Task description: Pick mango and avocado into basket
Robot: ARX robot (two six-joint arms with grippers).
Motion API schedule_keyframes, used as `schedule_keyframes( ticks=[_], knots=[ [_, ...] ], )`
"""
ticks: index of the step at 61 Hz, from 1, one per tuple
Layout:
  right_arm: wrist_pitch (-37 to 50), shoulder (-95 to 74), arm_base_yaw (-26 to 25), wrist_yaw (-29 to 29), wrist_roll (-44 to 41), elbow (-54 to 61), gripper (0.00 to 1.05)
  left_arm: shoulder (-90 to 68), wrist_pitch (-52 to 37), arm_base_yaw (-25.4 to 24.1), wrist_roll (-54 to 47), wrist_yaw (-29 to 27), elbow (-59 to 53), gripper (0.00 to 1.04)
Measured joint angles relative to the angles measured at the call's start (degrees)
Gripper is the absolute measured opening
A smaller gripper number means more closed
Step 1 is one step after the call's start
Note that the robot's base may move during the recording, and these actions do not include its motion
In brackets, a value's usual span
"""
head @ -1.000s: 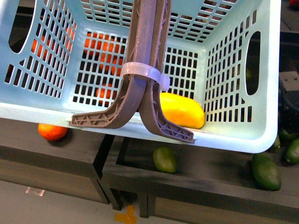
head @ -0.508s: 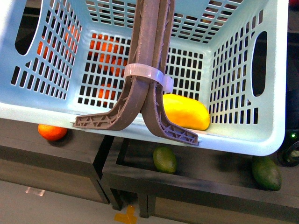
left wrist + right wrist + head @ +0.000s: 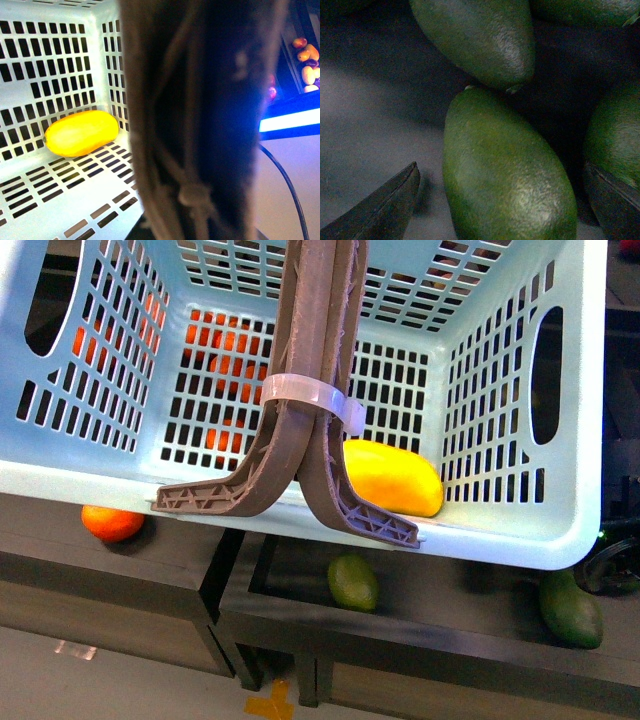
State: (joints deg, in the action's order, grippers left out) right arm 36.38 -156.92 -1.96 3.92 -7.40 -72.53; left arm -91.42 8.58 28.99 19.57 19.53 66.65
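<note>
Yellow mango [image 3: 390, 477] in basket [image 3: 80, 480], fingers [image 3: 380, 210] flanking avocado [image 3: 505, 170]

— how many do we count in the basket [image 3: 500, 545]?
— one yellow mango [image 3: 390, 475], in one basket with two brown handles [image 3: 315, 330] and one white zip tie [image 3: 300, 390].
— and below?
— we count two green fruits [image 3: 352, 582] and one orange [image 3: 112, 523] in the open; those behind the lattice we can't count. the right wrist view gives us five avocados [image 3: 505, 170].
</note>
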Motion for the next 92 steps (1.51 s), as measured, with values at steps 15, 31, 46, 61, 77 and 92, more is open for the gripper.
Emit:
schedule_keyframes(
  ticks=[15, 31, 46, 61, 77, 92],
  knots=[
    [0.50, -0.26, 0.02, -0.61, 0.55, 0.11, 0.97, 0.00, 0.00, 0.00, 0.00, 0.07, 0.00, 0.05],
    [0.76, -0.26, 0.09, -0.94, 1.25, 1.81, 0.71, 0.00, 0.00, 0.00, 0.00, 0.07, 0.00, 0.05],
    [0.81, -0.26, 0.11, -1.11, 1.64, 1.70, 0.57, 0.00, 0.00, 0.00, -0.02, 0.02, 0.00, 0.05],
    [1.95, 0.31, -0.17, -1.09, 2.14, 3.43, 0.57, 0.00, 0.00, 0.00, 0.00, 0.07, 0.00, 0.05],
    [4.00, 5.84, -1.81, -1.05, 5.14, 7.63, 0.57, 0.00, 0.00, 0.00, 0.00, 0.04, 0.00, 0.05],
    [4.42, 18.03, -6.16, -0.26, 8.26, 10.84, 0.57, 0.00, 0.00, 0.00, 0.00, 0.02, 0.00, 0.05]
  ],
)
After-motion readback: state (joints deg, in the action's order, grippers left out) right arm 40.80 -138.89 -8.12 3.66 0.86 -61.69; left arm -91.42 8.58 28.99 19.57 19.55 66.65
